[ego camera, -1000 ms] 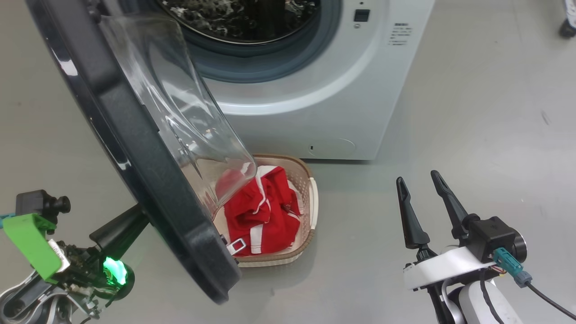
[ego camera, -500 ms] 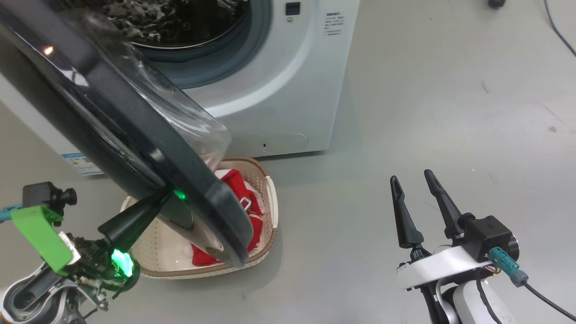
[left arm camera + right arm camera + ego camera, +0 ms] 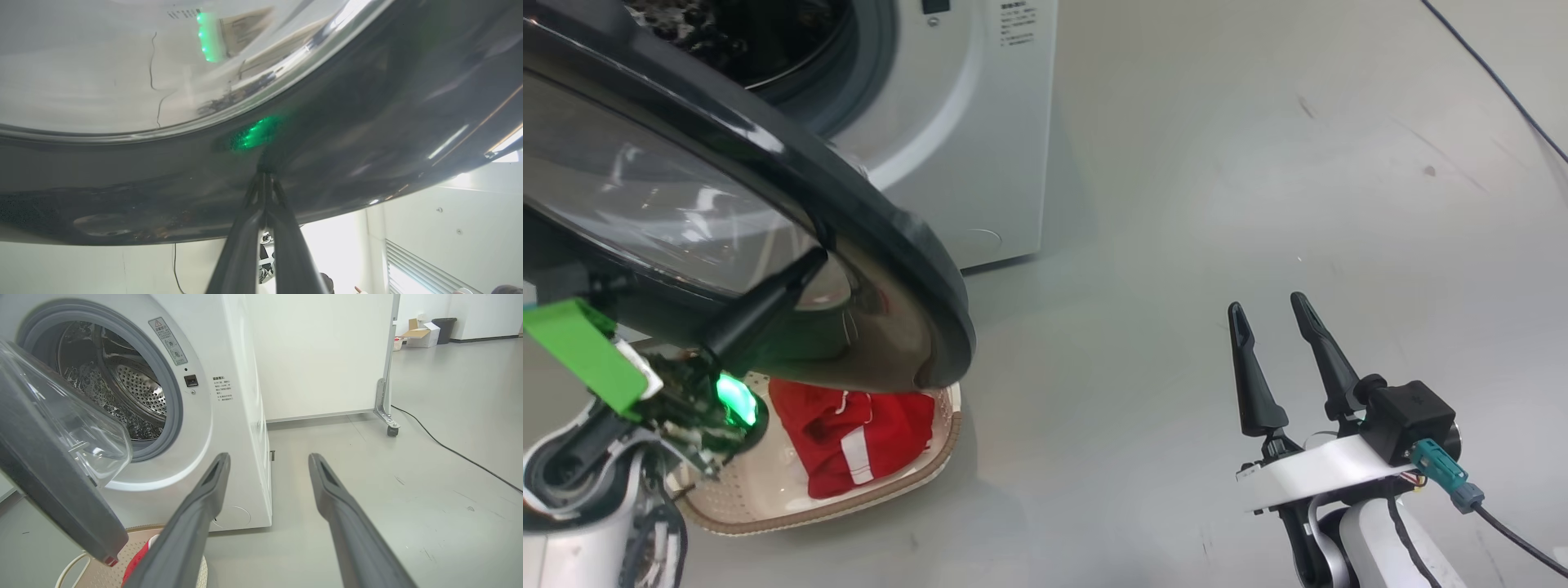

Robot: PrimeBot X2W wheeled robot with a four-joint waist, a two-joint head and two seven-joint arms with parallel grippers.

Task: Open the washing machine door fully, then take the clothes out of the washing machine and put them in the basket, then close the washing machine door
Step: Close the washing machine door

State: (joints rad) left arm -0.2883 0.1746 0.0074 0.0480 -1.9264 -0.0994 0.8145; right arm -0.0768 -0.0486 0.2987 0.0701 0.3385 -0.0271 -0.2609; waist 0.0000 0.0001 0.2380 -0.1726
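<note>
Since a second ago, the washing machine door [image 3: 890,237] has swung round toward the washing machine [image 3: 980,122], and the head camera has turned too, so the whole picture slid to the left. Now the door's shiny black outside faces the robot.

The left gripper [image 3: 810,260] has its two fingers squeezed tight together, with nothing between them. The tips push on the dark ring of the door, just under the glass. The right gripper [image 3: 1267,304] has its fingers spread apart and holds nothing, off to the side over the grey floor [image 3: 1176,204].

The clothes [image 3: 849,433] lie in the basket [image 3: 760,486], which sits on the floor in front of the machine, under the door. The drum [image 3: 122,388] looks empty, as far as can be seen.

So the job left is to shut the door. It is still partly open. The door is smooth and round, so the thin tips could slide off it. Then the door might stop short and not click shut. The door's low edge may also bump the basket; how close they are is hard to tell.
</note>
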